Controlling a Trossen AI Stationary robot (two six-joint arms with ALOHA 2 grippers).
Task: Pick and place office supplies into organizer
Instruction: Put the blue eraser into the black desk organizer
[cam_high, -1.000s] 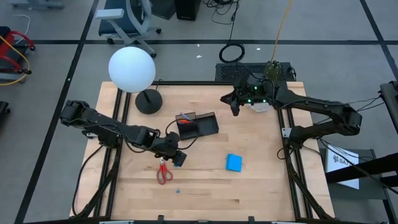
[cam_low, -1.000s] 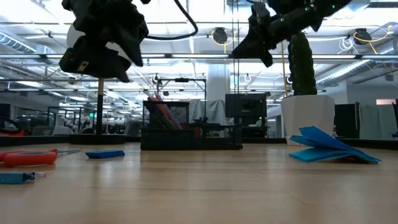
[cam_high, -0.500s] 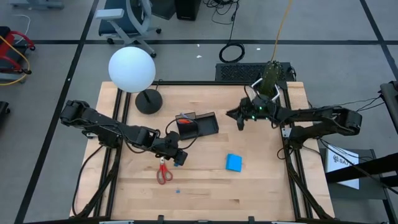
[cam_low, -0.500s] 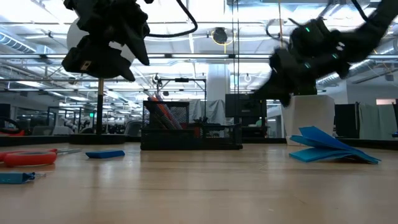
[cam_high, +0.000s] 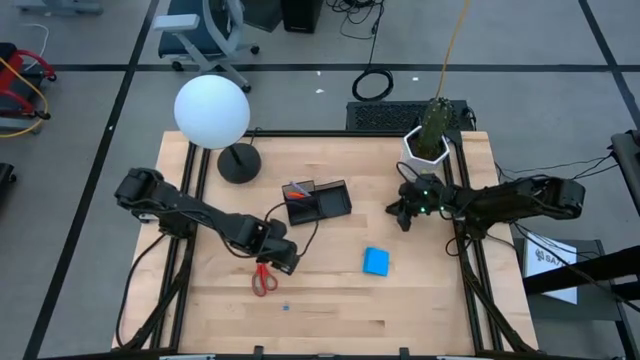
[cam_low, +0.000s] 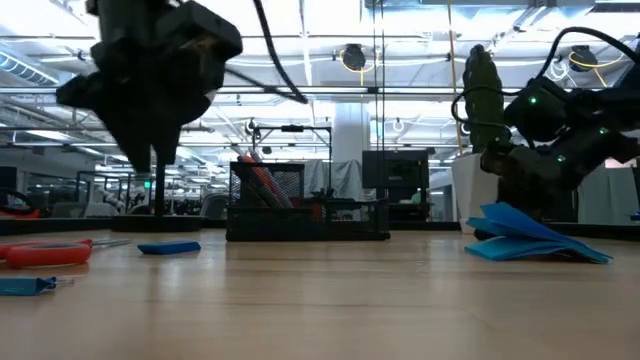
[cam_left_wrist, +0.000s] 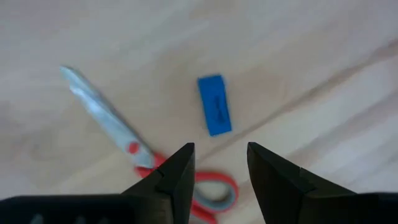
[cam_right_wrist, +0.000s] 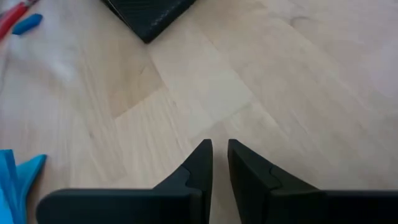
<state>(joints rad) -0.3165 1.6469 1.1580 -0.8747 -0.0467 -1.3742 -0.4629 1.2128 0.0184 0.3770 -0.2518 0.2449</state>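
Observation:
The red-handled scissors (cam_high: 264, 279) lie flat on the table, seen closely in the left wrist view (cam_left_wrist: 118, 134). A small blue eraser (cam_left_wrist: 214, 113) lies beside their blades. My left gripper (cam_high: 284, 259) hovers open just above them, pointing down (cam_left_wrist: 219, 149). The black organizer (cam_high: 318, 201) stands mid-table with red and dark pens (cam_high: 298, 192) in its left compartment. The blue notepad (cam_high: 376, 261) lies to the right of the scissors. My right gripper (cam_high: 404, 211) hangs shut and empty (cam_right_wrist: 219, 144) low over bare wood, right of the organizer.
A white globe lamp (cam_high: 212, 110) on a black base stands at the far left. A white plant pot (cam_high: 430, 146) sits at the far right. Another tiny blue piece (cam_high: 285, 307) lies near the front edge. Bare wood lies between the organizer and the notepad.
My right gripper has swung from beside the plant pot toward the near edge and right, dropping low over the table. My left gripper has shifted slightly toward the near edge over the scissors and tipped to point straight down. No object has moved.

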